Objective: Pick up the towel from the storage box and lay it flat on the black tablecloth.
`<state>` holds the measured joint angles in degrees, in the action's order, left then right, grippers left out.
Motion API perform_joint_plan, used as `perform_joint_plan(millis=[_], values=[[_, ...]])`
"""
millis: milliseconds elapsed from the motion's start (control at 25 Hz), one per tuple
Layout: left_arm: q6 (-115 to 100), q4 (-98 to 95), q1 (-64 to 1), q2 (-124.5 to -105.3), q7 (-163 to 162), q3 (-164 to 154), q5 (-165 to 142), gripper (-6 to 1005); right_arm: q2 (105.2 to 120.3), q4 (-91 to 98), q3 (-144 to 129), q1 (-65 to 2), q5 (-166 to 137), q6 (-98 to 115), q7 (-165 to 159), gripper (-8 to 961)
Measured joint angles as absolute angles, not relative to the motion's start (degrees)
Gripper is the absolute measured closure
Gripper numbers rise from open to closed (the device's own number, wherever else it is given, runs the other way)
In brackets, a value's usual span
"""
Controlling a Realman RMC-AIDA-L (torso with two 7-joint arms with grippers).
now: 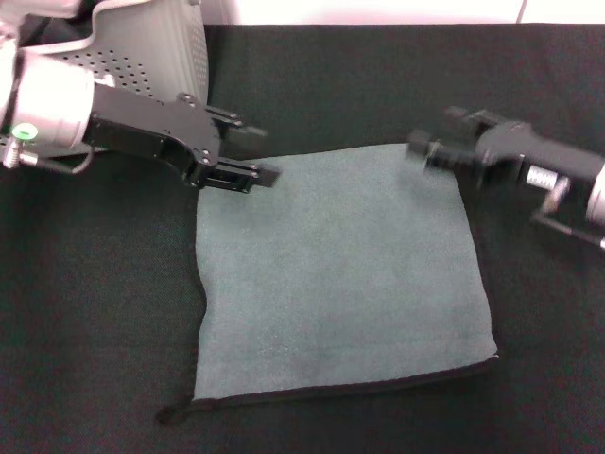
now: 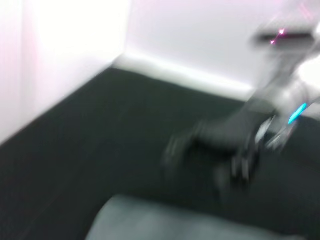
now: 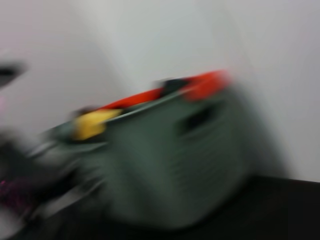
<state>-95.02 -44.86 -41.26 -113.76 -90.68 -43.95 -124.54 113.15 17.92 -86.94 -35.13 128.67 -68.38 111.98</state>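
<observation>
The towel (image 1: 336, 274) lies spread flat, grey-green side up, on the black tablecloth (image 1: 95, 331); its black edging shows along the near edge. My left gripper (image 1: 253, 149) is open and empty well above the towel's far left corner. My right gripper (image 1: 437, 134) is open and empty at the towel's far right corner, blurred by motion. The storage box (image 1: 151, 47) stands at the far left behind the left arm. The left wrist view shows a towel edge (image 2: 150, 222) and the right gripper (image 2: 210, 145) farther off. The right wrist view shows the box (image 3: 175, 160), blurred.
Orange (image 3: 200, 85) and yellow (image 3: 92, 122) items show at the box's rim in the right wrist view. A pale wall (image 1: 378, 9) runs behind the table's far edge. Bare black cloth lies left, right and beyond the towel.
</observation>
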Motion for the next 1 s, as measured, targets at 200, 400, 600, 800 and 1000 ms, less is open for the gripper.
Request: perform_joint_plan(millis=[200, 400, 600, 800, 1000], values=[[-107.23, -44.57, -31.35, -113.64, -74.65, -43.88, -106.42, 421, 113.29, 31.41, -86.71, -27.76, 115.68, -78.97, 115.78, 69], [-113.47, -41.97, -23.24, -113.05, -66.89, -43.85, -98.33, 419, 115.56, 47.47, -87.32, -20.74, 109.52, -82.16, 110.10, 70], [-116.08, -42.43, -19.65, -113.01, -66.45, -43.94, -96.54, 418, 115.79, 56.21, -90.26, -19.52, 108.69, -83.13, 104.48, 70], [-116.22, -42.19, -18.87, -112.87, -66.13, -44.07, -96.45, 418, 115.95, 57.25, -91.19, -20.17, 109.27, -83.81, 103.26, 70], [-116.27, -42.11, -18.90, -112.76, -65.75, -43.77, -96.33, 418, 116.10, 57.40, -91.57, -20.24, 109.57, -83.68, 103.29, 70]])
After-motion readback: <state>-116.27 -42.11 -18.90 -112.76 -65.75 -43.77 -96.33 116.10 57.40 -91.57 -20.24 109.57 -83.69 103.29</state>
